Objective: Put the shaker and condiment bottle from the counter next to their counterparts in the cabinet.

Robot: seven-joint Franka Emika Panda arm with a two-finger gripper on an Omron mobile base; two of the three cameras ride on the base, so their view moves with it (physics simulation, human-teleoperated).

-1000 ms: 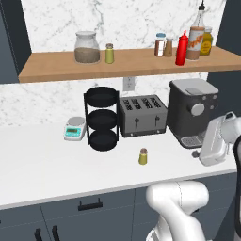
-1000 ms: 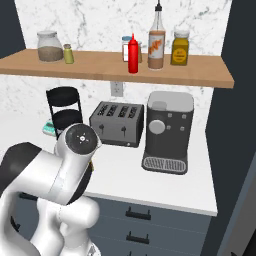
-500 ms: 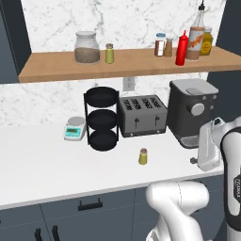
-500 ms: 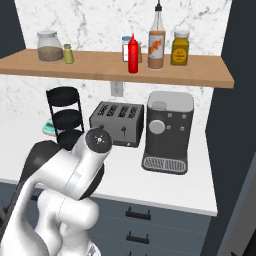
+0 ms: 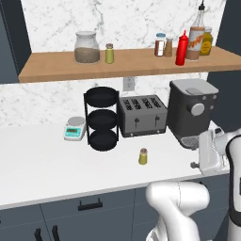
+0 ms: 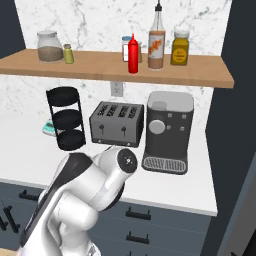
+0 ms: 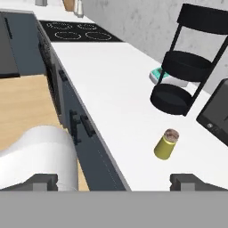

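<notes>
A tiny yellow-green shaker (image 5: 143, 156) with a brownish cap stands alone on the white counter in front of the toaster (image 5: 142, 115). The hand view looks down on this shaker (image 7: 167, 144), which lies ahead and right of my gripper (image 7: 114, 181). The gripper is open, its tips wide apart with nothing between them. On the wooden shelf (image 5: 56, 70) its twin shaker (image 5: 109, 53) stands beside a glass jar. The tall brown-orange condiment bottle (image 5: 196, 33) stands just right of the red squeeze bottle (image 5: 181, 48). My white hand (image 5: 210, 151) hangs low by the coffee machine.
A black tiered rack (image 5: 101, 117), small scale (image 5: 75, 128) and coffee machine (image 5: 192, 113) line the counter's back. Brown spice jars (image 5: 161, 44) and a mustard-yellow jar (image 5: 206, 42) share the shelf. A cooktop (image 7: 78, 31) lies far along the counter.
My hand has dropped a little and shifted left beside the coffee machine, and the elbow has swung right in the right base view. Shaker and bottles have not moved.
</notes>
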